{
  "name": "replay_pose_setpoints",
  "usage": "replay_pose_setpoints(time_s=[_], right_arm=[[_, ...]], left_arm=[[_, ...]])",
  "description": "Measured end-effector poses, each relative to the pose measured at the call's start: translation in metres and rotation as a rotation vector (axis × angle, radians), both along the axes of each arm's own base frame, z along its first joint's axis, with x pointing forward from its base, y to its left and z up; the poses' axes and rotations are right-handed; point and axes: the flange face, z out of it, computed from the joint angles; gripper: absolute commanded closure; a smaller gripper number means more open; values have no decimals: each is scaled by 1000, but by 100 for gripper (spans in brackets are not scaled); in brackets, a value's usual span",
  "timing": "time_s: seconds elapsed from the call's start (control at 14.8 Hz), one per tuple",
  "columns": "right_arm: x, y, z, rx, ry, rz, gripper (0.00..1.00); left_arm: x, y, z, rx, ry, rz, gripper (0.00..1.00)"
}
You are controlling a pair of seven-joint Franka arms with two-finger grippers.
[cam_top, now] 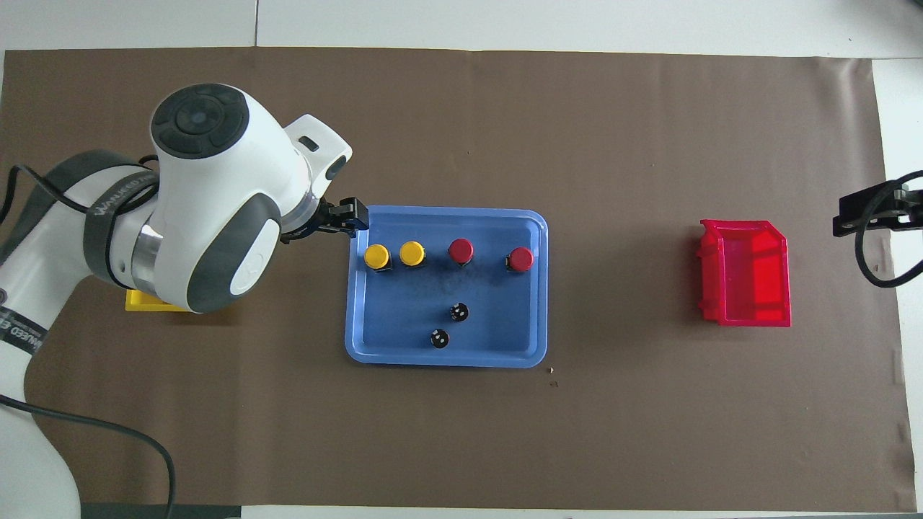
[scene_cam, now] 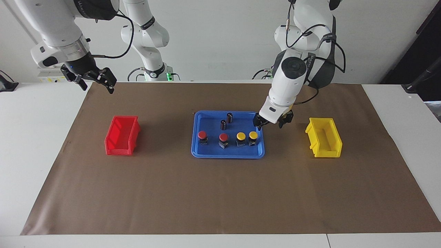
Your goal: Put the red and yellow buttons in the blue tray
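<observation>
A white tabletop (scene_cam: 41, 144) under a plain white wall carries a brown paper mat (scene_cam: 227, 193). At the mat's middle lies the shallow rectangular blue plastic tray (scene_cam: 203, 154) with a raised rim. All four push buttons on black bases stand in a row inside it, in the part farther from the robots: two red-capped buttons (scene_cam: 202, 135) (scene_cam: 223, 137) toward the right arm's end, two yellow-capped buttons (scene_cam: 240, 136) (scene_cam: 253, 135) toward the left arm's end. Two small dark cylinders (scene_cam: 229, 117) (scene_cam: 223, 124) stand in the tray nearer to the robots. The left gripper (scene_cam: 273, 124) hangs over the tray's rim beside the end yellow button, fingers apart, holding nothing. A small yellow plastic bin (scene_cam: 324, 142) and a small red plastic bin (scene_cam: 122, 135) sit well apart at either end. The right gripper (scene_cam: 93, 81) waits raised over the mat's end edge, fingers apart.
</observation>
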Motion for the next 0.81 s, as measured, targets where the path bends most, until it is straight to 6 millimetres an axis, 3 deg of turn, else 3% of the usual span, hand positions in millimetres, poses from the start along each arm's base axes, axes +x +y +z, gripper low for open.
replay_pose_setpoints(time_s=[0.2,0.34,0.47,0.61,0.81], right_arm=[[0,2,0,0,0,4,0],[0,2,1,0,-1,4,0],[0,3,1,0,-2,7,0],[1,8,1,0,-2,15,0],[1,19,1,0,-2,36,0]], left_arm=[[8,75,45,-19,16,-122,0],[11,129,76,-32,-19,-110,0],[5,169,102,-36,-47,-63,0],[-2,199,126,-39,-73,-11,0],[-9,209,162,-44,-111,5,0]])
